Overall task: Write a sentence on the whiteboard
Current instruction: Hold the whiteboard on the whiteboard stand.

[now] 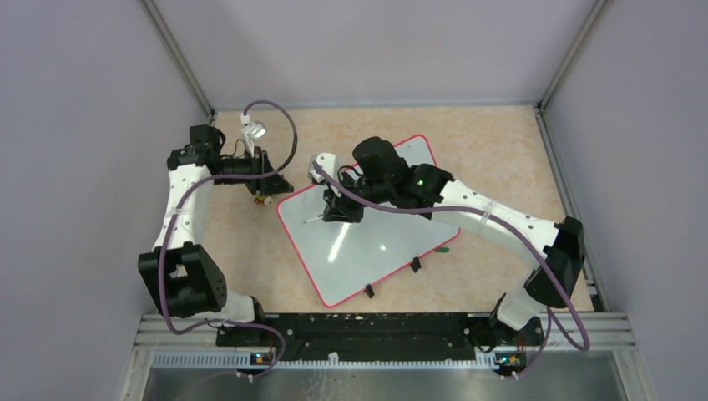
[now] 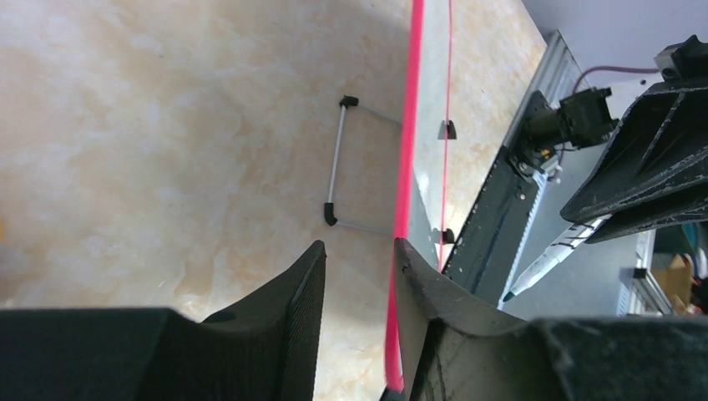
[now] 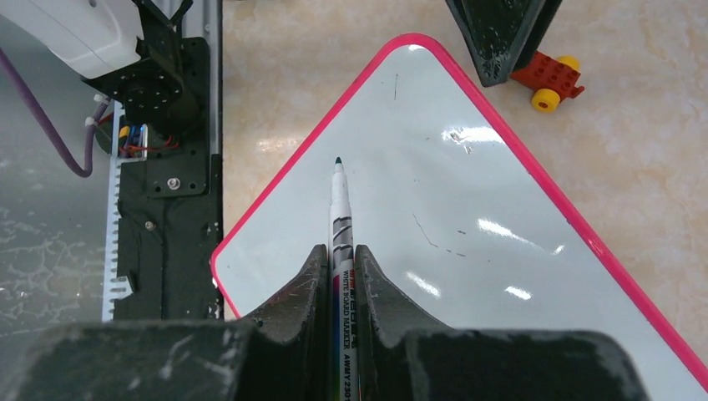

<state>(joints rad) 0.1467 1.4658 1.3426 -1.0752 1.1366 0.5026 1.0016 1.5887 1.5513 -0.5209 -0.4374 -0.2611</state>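
Whiteboard [image 1: 359, 251] lies askew mid-table; right gripper [image 3: 338, 251] clamps a whiteboard marker [image 3: 340, 209] over its 10 o'clock area; left gripper [image 2: 359, 246], fingers partly parted and holding nothing, sits at its 9 o'clock corner

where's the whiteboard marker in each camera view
top external: whiteboard marker pokes left from under the right gripper, over the whiteboard.
left wrist: lower right, tip pointing down-left.
right wrist: centre, clamped in the right gripper, tip up.
shared landmark: the whiteboard's pink rim.
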